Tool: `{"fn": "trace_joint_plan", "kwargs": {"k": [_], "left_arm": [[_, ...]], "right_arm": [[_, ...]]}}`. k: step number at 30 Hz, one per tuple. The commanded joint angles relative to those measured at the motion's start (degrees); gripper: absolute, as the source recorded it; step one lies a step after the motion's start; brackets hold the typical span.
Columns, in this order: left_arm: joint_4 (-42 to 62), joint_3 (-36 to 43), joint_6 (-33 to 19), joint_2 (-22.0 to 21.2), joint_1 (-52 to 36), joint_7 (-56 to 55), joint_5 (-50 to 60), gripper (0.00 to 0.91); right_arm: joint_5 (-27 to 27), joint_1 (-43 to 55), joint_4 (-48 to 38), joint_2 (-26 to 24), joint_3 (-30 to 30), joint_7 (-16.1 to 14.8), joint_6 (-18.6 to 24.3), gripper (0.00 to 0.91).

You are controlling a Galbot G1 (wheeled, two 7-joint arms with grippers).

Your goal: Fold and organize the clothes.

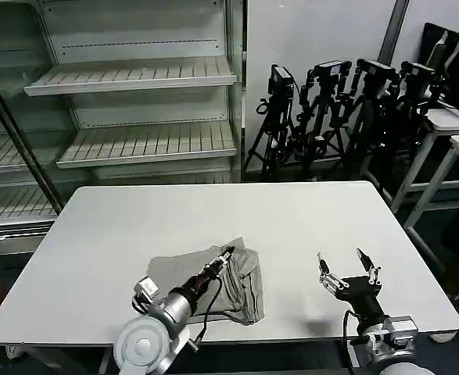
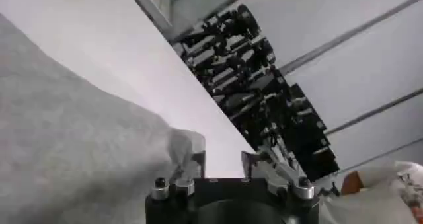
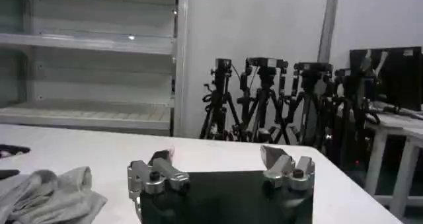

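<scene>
A light grey T-shirt (image 1: pixel 213 283) lies bunched and partly folded on the white table (image 1: pixel 213 211), near its front edge and left of centre. My left gripper (image 1: pixel 227 254) is well above the shirt's far right corner. In the left wrist view the left gripper (image 2: pixel 223 160) is open, with bare table showing between its fingers and the grey cloth (image 2: pixel 73 152) bunched against one finger (image 2: pixel 196 160). My right gripper (image 1: pixel 345 268) hovers open over bare table to the shirt's right, holding nothing. The right wrist view shows its spread fingers (image 3: pixel 162 160) and the shirt (image 3: pixel 46 195) off to one side.
Empty white store shelves (image 1: pixel 135 74) stand behind the table at the left. A row of black camera tripods (image 1: pixel 338 109) stands at the back right, beside white side tables (image 1: pixel 456 125). The table's far half and right side are bare.
</scene>
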Motion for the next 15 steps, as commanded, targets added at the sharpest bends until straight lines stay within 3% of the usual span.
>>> {"fn": "trace_joint_plan", "kwargs": {"k": [1, 6, 15], "left_arm": [[-2.1, 0.4, 0.0, 0.5, -0.6, 0.1, 1.2, 0.907], [-7.4, -7.7, 1.6, 4.0, 2.8, 0.1, 1.8, 0.907], [-11.3, -20.5, 4.0, 15.5, 13.4, 2.3, 5.8, 0.907]], "right_arm": [[0.0, 0.0, 0.1, 0.1, 0.1, 0.0, 0.0, 0.907], [0.1, 0.4, 0.0, 0.0, -0.4, 0.0, 0.0, 0.907], [0.3, 2.1, -0.7, -0.6, -2.2, 0.0, 0.0, 0.907]]}}
